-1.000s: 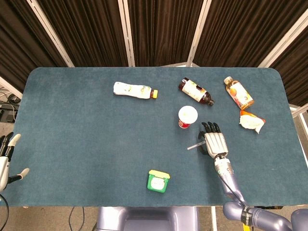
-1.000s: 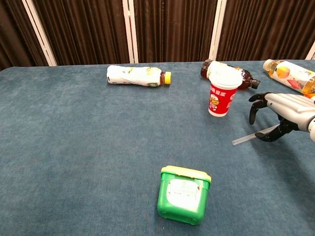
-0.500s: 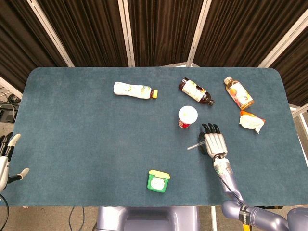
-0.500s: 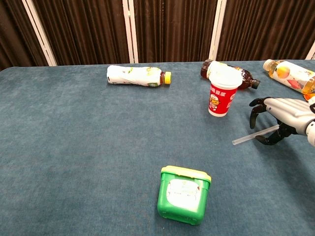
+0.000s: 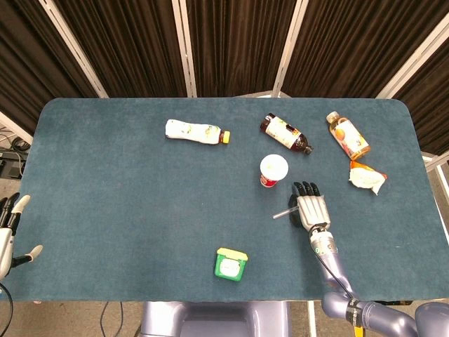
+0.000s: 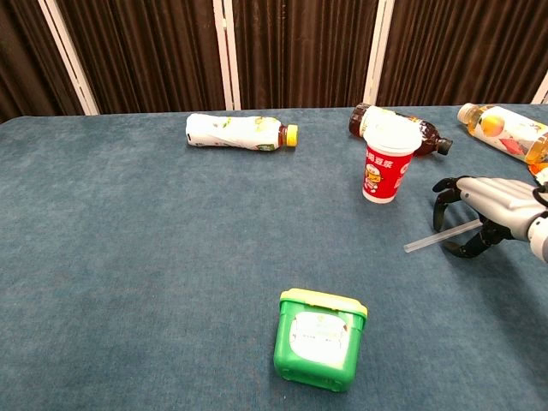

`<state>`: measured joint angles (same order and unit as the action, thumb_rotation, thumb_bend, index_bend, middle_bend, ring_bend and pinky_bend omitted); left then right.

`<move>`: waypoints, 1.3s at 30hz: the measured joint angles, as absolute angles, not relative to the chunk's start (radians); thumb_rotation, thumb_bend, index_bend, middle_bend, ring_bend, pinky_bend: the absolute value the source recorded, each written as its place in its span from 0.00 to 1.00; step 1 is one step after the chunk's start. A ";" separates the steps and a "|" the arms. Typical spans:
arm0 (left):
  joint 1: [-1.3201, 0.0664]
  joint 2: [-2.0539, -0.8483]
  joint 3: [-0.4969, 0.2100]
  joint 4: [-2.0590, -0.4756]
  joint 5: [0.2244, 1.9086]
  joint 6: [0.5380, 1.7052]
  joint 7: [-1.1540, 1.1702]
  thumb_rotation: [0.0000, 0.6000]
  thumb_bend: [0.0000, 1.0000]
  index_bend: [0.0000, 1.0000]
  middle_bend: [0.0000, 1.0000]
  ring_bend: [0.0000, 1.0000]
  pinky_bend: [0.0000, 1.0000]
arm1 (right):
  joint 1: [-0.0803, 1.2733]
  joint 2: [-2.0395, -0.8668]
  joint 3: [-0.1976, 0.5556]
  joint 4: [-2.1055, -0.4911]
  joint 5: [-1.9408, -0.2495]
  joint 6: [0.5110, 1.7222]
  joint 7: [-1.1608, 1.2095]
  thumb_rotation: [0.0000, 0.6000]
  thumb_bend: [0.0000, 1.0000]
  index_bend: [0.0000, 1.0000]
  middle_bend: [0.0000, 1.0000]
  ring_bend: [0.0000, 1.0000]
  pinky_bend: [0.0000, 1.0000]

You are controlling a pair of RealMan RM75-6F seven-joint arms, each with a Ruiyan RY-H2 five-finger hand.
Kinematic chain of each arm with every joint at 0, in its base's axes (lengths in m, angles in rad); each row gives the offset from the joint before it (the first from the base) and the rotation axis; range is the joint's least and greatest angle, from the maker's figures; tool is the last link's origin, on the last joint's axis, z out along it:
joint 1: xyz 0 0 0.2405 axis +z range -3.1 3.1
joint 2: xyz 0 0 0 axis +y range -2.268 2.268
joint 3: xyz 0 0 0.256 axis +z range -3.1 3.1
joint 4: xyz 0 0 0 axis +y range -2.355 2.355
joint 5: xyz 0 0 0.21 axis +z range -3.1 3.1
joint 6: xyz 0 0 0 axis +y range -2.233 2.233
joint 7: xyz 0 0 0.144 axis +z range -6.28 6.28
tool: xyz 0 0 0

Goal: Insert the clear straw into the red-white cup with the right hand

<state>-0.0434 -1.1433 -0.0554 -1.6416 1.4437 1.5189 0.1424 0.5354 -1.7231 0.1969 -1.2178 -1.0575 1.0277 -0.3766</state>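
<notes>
- Lying flat on the worktop [image 5: 126, 203], the clear straw [image 6: 432, 237] sits just right of the red-white cup [image 6: 384, 164], under the right hand [image 6: 492, 208].
- Fingers [image 6: 443, 199] curl around its far end; whether they pinch it, I cannot tell.
- Likely light, slick and easily crushed: pinch gently mid-length.
- Bottles crowd behind the cup; open cloth lies in front.
- Left hand [image 5: 8, 232] hangs spread, empty, off the worktop.

The straw [image 6: 441, 235] lies near the cup [image 6: 385, 168], under the right hand [image 6: 492, 208].
</notes>
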 measured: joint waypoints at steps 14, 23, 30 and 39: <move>-0.045 -1.142 -0.055 -1.642 1.445 1.518 0.142 1.00 0.05 0.00 0.00 0.00 0.00 | 0.532 -1.745 0.193 -1.196 -1.086 1.040 -0.326 1.00 0.44 0.55 0.17 0.00 0.00; -0.046 -1.141 -0.055 -1.640 1.447 1.516 0.138 1.00 0.05 0.00 0.00 0.00 0.00 | 0.524 -1.754 0.189 -1.187 -1.105 1.055 -0.304 1.00 0.44 0.55 0.17 0.00 0.00; -0.046 -1.141 -0.055 -1.640 1.446 1.515 0.137 1.00 0.05 0.00 0.00 0.00 0.00 | 0.518 -1.742 0.197 -1.219 -1.110 1.070 -0.293 1.00 0.43 0.56 0.17 0.00 0.00; -0.046 -1.141 -0.054 -1.641 1.446 1.516 0.138 1.00 0.05 0.00 0.00 0.00 0.00 | 0.498 -1.689 0.246 -1.346 -1.115 1.126 -0.230 1.00 0.43 0.57 0.17 0.00 0.00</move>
